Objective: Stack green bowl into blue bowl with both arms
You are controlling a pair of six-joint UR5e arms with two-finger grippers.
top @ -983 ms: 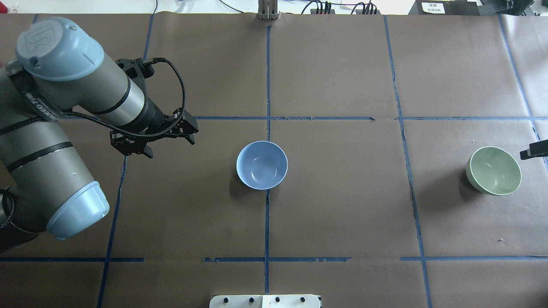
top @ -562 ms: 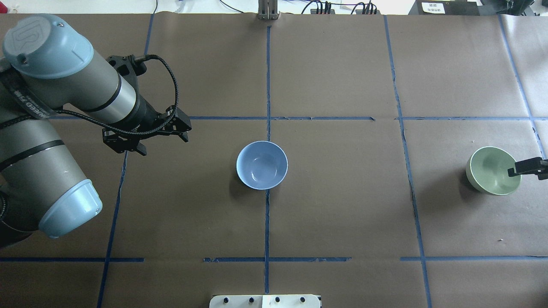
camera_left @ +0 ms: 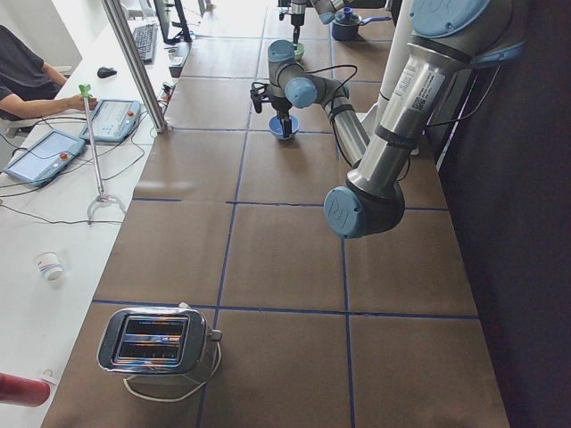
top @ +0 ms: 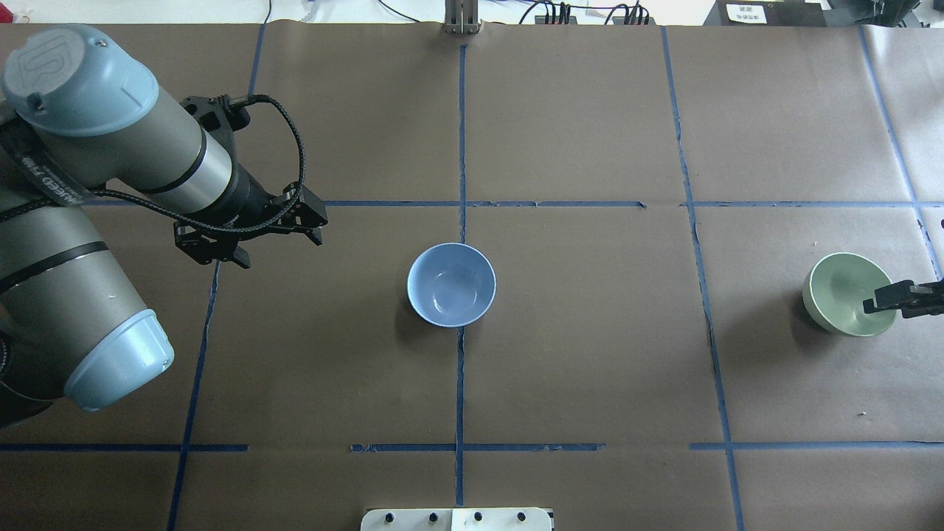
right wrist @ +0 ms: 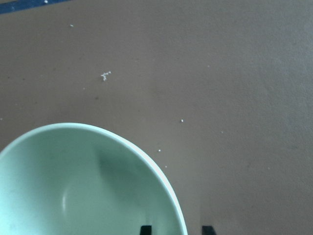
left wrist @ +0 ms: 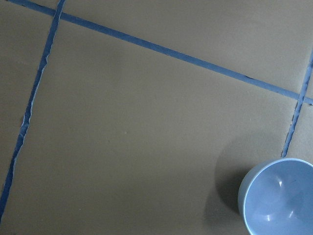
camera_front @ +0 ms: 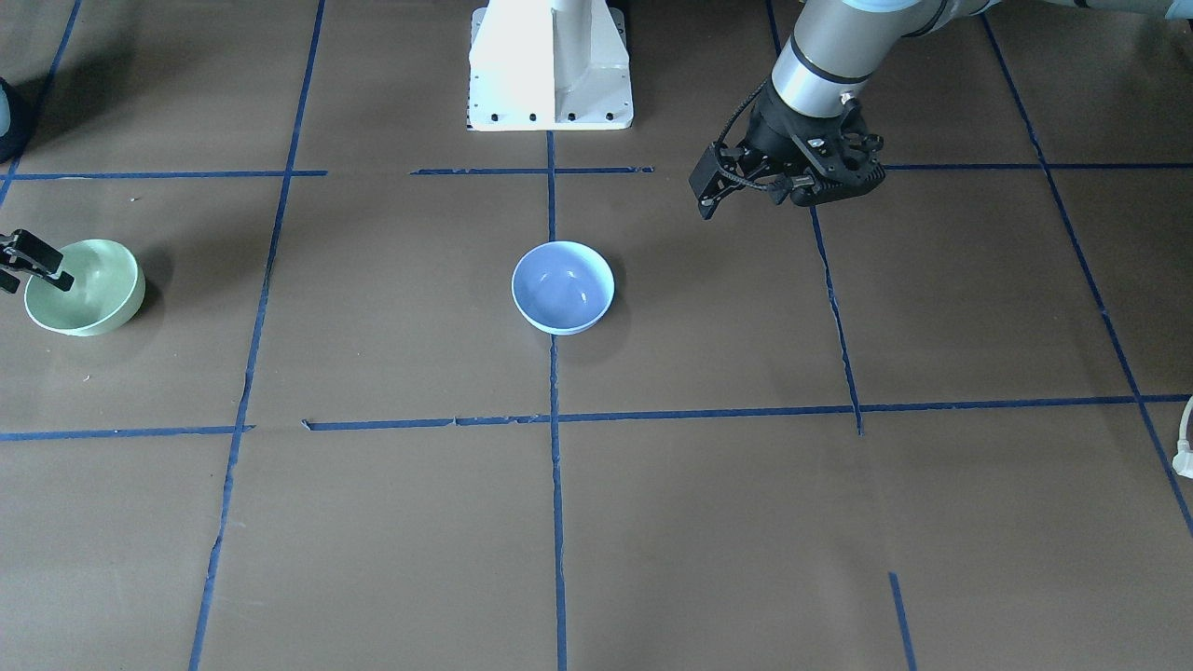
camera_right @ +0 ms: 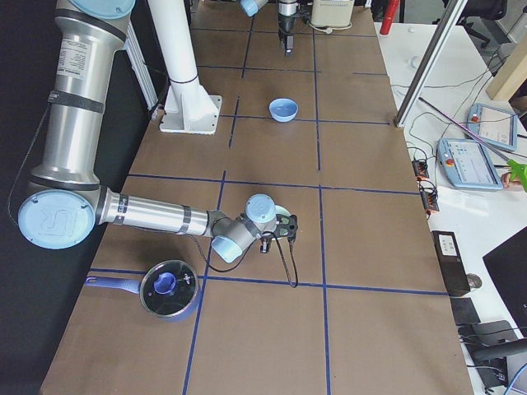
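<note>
Straddling the green bowl [top: 837, 291]'s rim to grab it, the right gripper [top: 883, 301] is closing its jaws, and the left gripper [top: 276, 247], jaws spread, is hanging well apart from the blue bowl [top: 450, 284].

Right gripper [top: 901, 299]: the frame edge cuts it off in overhead and front views, and we only get two fingers [right wrist: 145, 229] as tips. Green bowl [right wrist: 83, 186] and blue bowl [left wrist: 279, 198] are cropped in the wrist views. We can't tell finger-rim contact.
</note>
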